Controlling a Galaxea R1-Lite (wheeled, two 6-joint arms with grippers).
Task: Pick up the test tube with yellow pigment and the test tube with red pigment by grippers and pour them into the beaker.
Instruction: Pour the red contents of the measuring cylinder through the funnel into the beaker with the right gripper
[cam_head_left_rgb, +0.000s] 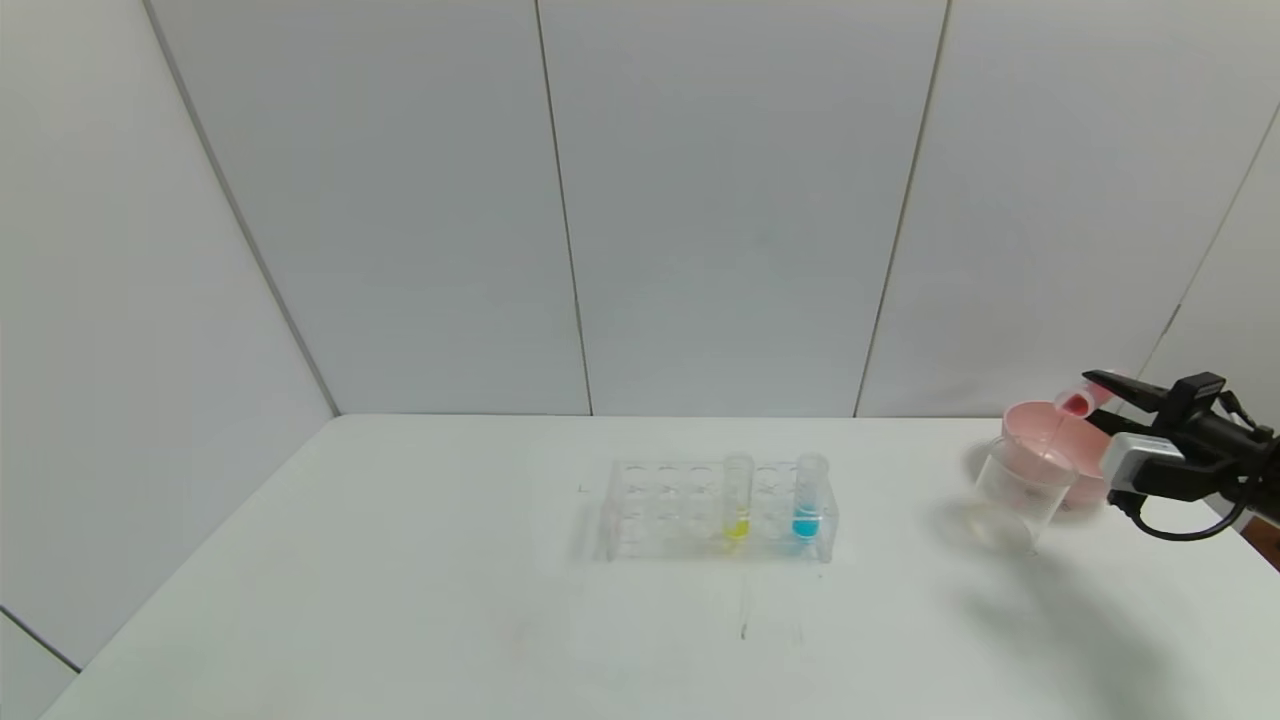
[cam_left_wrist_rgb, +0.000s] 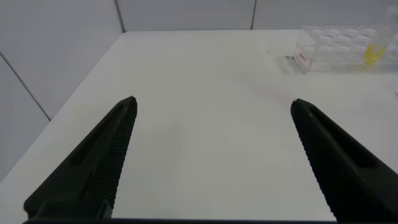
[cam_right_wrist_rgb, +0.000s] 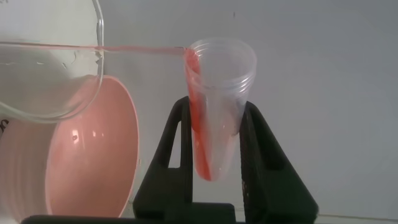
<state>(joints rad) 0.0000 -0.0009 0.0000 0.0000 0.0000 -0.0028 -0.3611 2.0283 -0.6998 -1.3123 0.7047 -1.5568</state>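
My right gripper (cam_head_left_rgb: 1098, 388) is shut on the red-pigment test tube (cam_head_left_rgb: 1077, 402) at the table's far right. It holds the tube tipped over the clear beaker (cam_head_left_rgb: 1018, 494). In the right wrist view a thin red stream runs from the tube's (cam_right_wrist_rgb: 214, 112) mouth into the beaker (cam_right_wrist_rgb: 50, 81). The yellow-pigment test tube (cam_head_left_rgb: 738, 500) stands upright in the clear rack (cam_head_left_rgb: 660, 505); it also shows in the left wrist view (cam_left_wrist_rgb: 375, 46). My left gripper (cam_left_wrist_rgb: 213, 107) is open and empty over bare table, out of the head view.
A blue-liquid tube (cam_head_left_rgb: 809, 498) stands in the rack to the right of the yellow one. A pink bowl (cam_head_left_rgb: 1085, 480) sits just behind the beaker and shows in the right wrist view (cam_right_wrist_rgb: 87, 168). White walls close the table's back and left.
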